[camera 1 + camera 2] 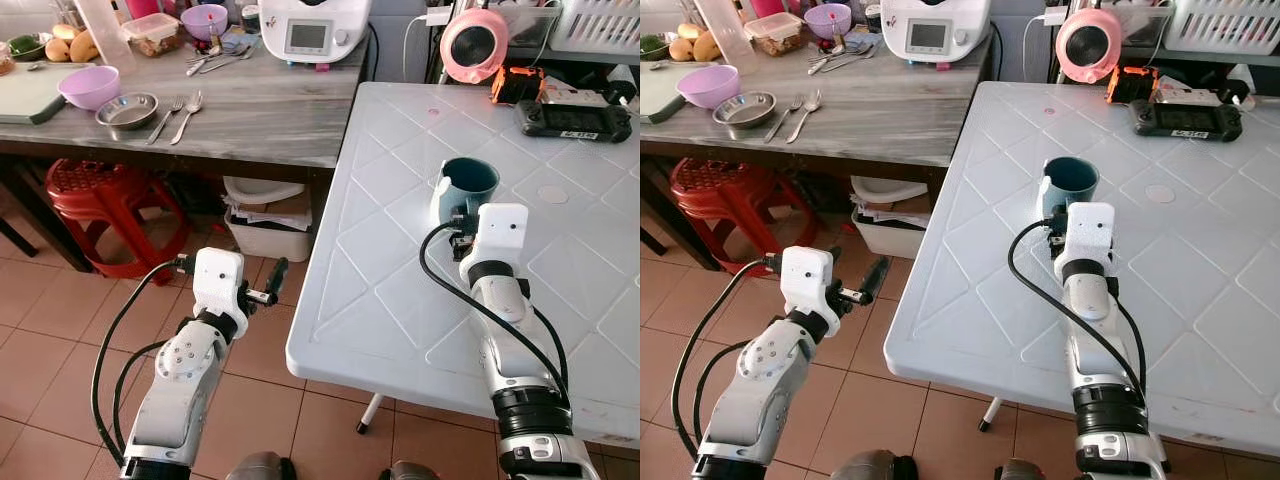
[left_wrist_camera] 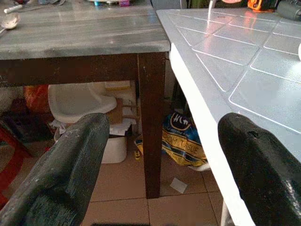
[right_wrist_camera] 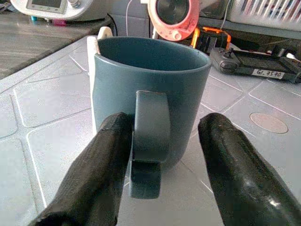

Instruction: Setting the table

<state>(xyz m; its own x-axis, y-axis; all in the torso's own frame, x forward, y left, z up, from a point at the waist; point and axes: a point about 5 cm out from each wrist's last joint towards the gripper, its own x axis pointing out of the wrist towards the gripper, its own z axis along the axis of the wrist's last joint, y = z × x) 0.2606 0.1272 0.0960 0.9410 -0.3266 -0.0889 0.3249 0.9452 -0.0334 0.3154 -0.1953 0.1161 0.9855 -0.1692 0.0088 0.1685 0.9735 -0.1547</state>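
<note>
Mug: blue mug (image 3: 150, 94) stands on white table (image 1: 400, 300).
Right gripper (image 3: 160, 155): open around its handle (image 3: 149, 141).
Left gripper (image 2: 164, 165): open, holding nothing.
Writing: controller label (image 3: 268, 73) reads "GL 7570".

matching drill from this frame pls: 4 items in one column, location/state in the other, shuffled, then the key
Items
1. teal mug
2. pink fan
3. steel bowl
4. left gripper

Places or states
A. on the grey wooden table, next to a purple bowl
B. open, over the tiled floor
C. handle between the right gripper fingers, on the white table
D. far edge of the white table

Pairs: 1-C, 2-D, 3-A, 4-B
</note>
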